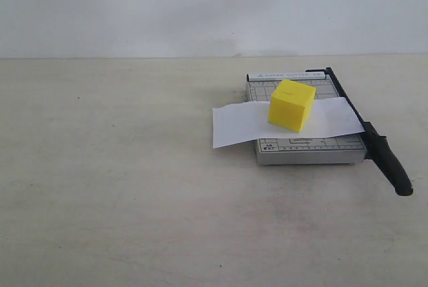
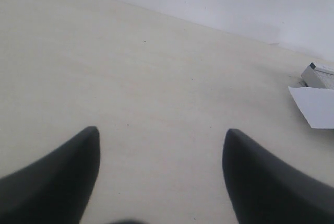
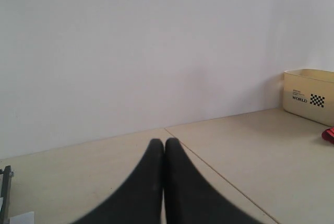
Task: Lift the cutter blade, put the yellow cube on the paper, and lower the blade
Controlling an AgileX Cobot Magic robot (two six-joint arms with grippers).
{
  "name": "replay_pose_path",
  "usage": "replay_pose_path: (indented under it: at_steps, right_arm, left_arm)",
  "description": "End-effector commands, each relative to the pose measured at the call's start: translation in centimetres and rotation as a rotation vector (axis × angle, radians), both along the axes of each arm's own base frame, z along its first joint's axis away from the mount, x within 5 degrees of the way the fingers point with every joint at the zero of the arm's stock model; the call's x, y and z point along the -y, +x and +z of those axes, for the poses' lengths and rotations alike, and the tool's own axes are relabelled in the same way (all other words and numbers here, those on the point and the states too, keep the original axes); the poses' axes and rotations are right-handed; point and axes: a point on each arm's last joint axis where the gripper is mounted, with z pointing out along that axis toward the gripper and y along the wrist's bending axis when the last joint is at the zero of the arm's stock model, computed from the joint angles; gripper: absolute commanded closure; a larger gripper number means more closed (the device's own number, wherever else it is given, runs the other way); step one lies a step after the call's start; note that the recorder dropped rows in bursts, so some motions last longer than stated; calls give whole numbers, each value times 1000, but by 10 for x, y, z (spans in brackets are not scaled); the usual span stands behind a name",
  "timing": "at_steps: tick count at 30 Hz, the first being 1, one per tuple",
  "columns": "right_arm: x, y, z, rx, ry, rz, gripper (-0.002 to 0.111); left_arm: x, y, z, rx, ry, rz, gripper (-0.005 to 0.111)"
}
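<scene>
Cutter with its load in place, both arms clear. The yellow cube (image 1: pixel 292 104) sits on the paper (image 1: pixel 234 125), which lies across the grey trimmer base (image 1: pixel 304 150). We read the cube as a weight that pins the strip flat over the grid, while the strip's left end overhangs onto the table (image 1: pixel 120 186). The cutter blade (image 1: pixel 374 143) runs along the right edge of the base, its thick handle projecting toward the front and apparently level with the board. We judge it lowered, so all three steps look done.

Neither arm appears in the exterior view. The left gripper (image 2: pixel 161 131) hangs over bare table with its jaws parted and nothing between them. Its wrist view catches only a corner of the paper (image 2: pixel 315 106) and of the base (image 2: pixel 319 75) at the picture's edge, so we place the cube well apart from it, out of that view.

The right gripper (image 3: pixel 165 141) has its fingers pressed together, empty, and faces the wall, with a cream bin (image 3: pixel 308 97) far off. The cube does not show there either. We take both poses as parked clear of the blade.
</scene>
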Motion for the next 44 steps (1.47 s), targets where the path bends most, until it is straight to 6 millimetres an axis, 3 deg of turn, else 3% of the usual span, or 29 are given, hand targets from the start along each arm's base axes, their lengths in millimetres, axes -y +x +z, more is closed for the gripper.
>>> replay_pose_path:
  at_steps: [1, 13, 23, 26, 29, 36, 44]
  right_arm:
    - [0, -1, 1, 4, -9, -7, 109]
    - [0, -1, 1, 4, -9, -7, 109]
    - [0, -1, 1, 4, -9, -7, 109]
    - [0, -1, 1, 4, -9, -7, 109]
    - [0, -1, 1, 4, -9, -7, 109]
    - [0, -1, 1, 4, -9, -7, 109]
    - [0, -1, 1, 4, -9, -7, 109]
  left_arm:
    - [0, 0, 0, 11, -6, 3, 43]
    - [0, 0, 0, 11, -8, 3, 43]
    - [7, 3, 8, 114, -125, -42, 44]
    - [8, 3, 8, 101, 157, -127, 44]
    - [11, 3, 8, 98, 289, -195, 44]
    - [12, 3, 9, 107, 427, -237, 44]
    - [12, 3, 10, 114, 399, -236, 44]
